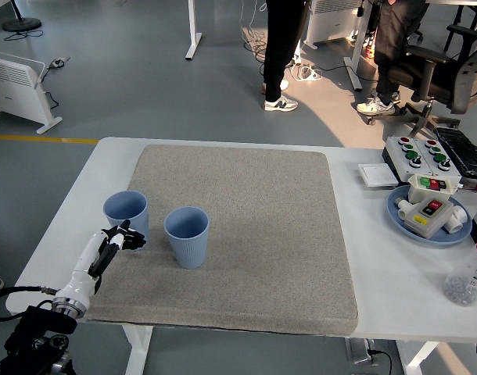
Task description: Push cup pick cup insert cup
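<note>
Two light blue cups stand upright on the grey mat (pixel 254 226). The left cup (pixel 127 212) is near the mat's left edge; the other cup (pixel 187 236) stands just to its right, a small gap between them. My left hand (pixel 126 238) comes in from the lower left and its curled black fingers press against the near lower side of the left cup without enclosing it. The right arm is out of sight.
A blue plate (pixel 430 221) carrying a white button box sits at the right, with a control box (pixel 424 155) behind it and a clear bottle (pixel 467 275) at the right edge. People stand on the floor beyond the table.
</note>
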Tool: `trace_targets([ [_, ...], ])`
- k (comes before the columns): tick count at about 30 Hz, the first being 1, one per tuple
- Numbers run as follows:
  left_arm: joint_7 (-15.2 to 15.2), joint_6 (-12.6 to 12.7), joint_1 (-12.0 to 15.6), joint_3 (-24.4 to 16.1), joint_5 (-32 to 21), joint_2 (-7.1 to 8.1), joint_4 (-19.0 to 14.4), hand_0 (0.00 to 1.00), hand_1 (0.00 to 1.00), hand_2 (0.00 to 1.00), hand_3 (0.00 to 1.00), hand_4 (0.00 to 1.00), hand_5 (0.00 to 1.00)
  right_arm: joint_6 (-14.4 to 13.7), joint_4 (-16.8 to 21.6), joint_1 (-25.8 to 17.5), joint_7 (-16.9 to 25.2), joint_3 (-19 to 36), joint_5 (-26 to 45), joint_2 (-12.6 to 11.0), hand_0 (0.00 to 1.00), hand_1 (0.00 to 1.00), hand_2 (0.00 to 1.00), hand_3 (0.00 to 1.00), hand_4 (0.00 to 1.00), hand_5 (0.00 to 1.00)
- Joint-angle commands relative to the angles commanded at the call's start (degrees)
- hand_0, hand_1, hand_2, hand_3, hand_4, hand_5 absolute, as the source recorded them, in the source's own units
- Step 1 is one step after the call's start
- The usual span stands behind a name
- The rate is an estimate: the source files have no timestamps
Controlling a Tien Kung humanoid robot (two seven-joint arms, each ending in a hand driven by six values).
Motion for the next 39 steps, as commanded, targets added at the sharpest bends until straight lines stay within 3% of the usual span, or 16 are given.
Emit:
trace_targets([
  [14,-1.62,0.39,-6.55,7.16,-3.42,0.69,6.54,0.61,0.549,0.501,0.453,0.586,0.998,0.08,0.1,-0.32,-0.17,0.04,-0.27,0.24,0.523,0.544,0.617,0.563,0.111,0.448],
  [31,-3.41,1.21,-10.99,13.62,-5.61,2.07,11.97,0.61,0.546,0.499,0.45,0.566,0.998,0.39,0.19,-1.27,-0.5,0.59,-1.45,0.62,0.523,0.544,0.617,0.562,0.112,0.45],
  [39,-3.61,1.25,-12.75,14.01,-6.35,2.35,13.08,0.61,0.546,0.496,0.448,0.565,0.998,0.36,0.17,-1.05,-0.41,0.43,-1.16,0.62,0.523,0.544,0.617,0.563,0.112,0.449],
])
